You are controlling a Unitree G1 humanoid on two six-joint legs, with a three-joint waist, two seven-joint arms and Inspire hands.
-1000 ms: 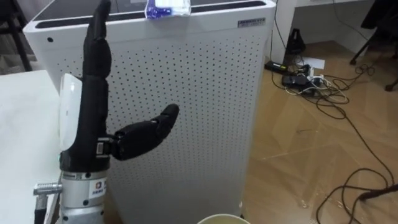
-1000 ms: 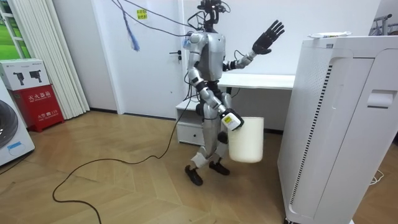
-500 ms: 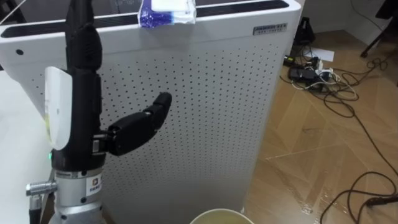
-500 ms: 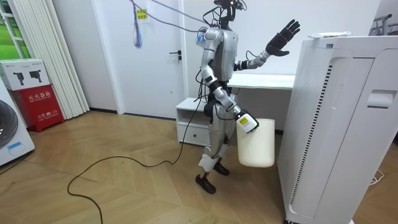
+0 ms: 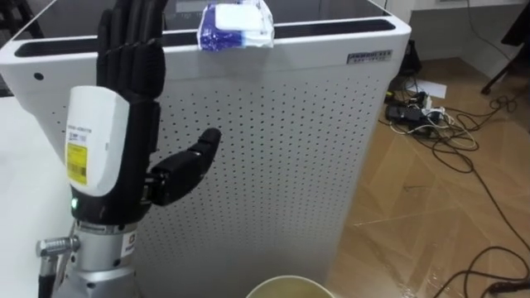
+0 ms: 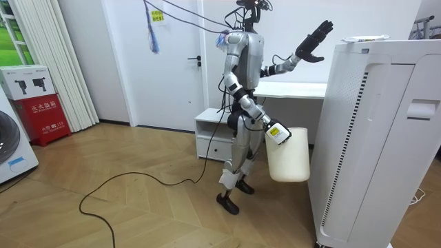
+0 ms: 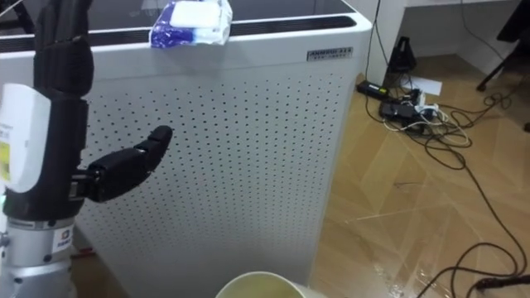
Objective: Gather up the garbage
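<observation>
The garbage (image 5: 236,25) is a small crumpled packet, blue and white. It lies on top of a tall white box (image 5: 273,149) with lots of little holes, right at the front edge. It is just to the right of the left hand (image 5: 132,91), about level with the fingertips, near them but not touching. That hand is held up with straight fingers. A pale bin (image 6: 288,155) hangs at the right hand (image 6: 274,129).
</observation>
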